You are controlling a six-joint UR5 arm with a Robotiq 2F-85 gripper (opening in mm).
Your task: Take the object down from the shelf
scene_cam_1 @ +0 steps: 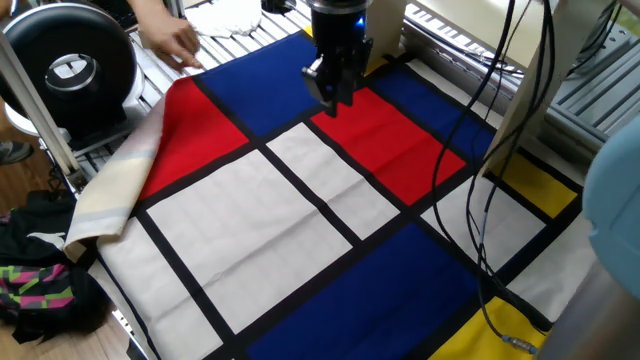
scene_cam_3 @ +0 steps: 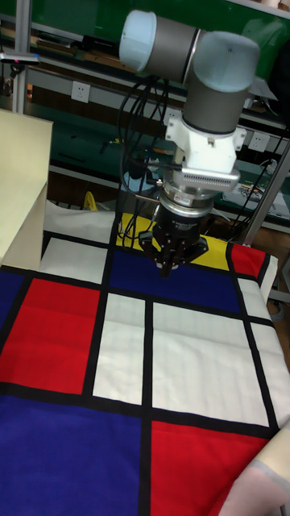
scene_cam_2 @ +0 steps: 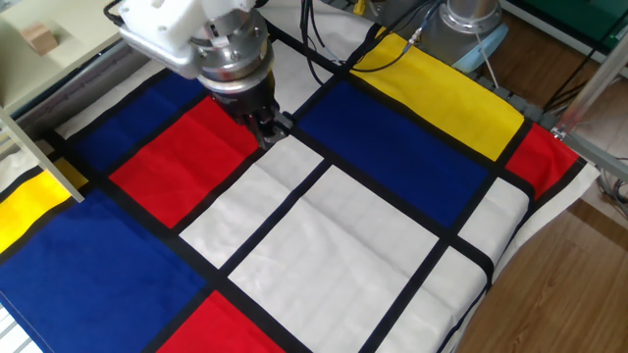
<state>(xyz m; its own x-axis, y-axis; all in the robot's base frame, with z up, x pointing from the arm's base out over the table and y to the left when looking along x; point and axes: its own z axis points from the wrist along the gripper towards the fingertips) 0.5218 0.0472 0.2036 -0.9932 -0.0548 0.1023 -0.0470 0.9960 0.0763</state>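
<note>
The object [scene_cam_2: 39, 37], a small tan block, sits on the pale shelf [scene_cam_2: 74, 44] at the far left corner in the other fixed view. My gripper [scene_cam_2: 272, 129] hangs well to its right, high over the colour-block cloth where a red panel meets a white one. It also shows as my gripper [scene_cam_1: 335, 97] and my gripper [scene_cam_3: 167, 266], fingers drawn together to a point with nothing between them. A cream board of the shelf [scene_cam_3: 20, 189] stands at the left of the tall fixed view. The object is hidden in the two other views.
A cloth [scene_cam_2: 324, 235] of red, blue, yellow and white panels covers the table. A person's hand [scene_cam_1: 168, 40] rests at its far edge beside a black round device [scene_cam_1: 70, 65]. Cables [scene_cam_1: 490, 160] hang at the right. The cloth's edge [scene_cam_2: 510, 255] drops toward the floor.
</note>
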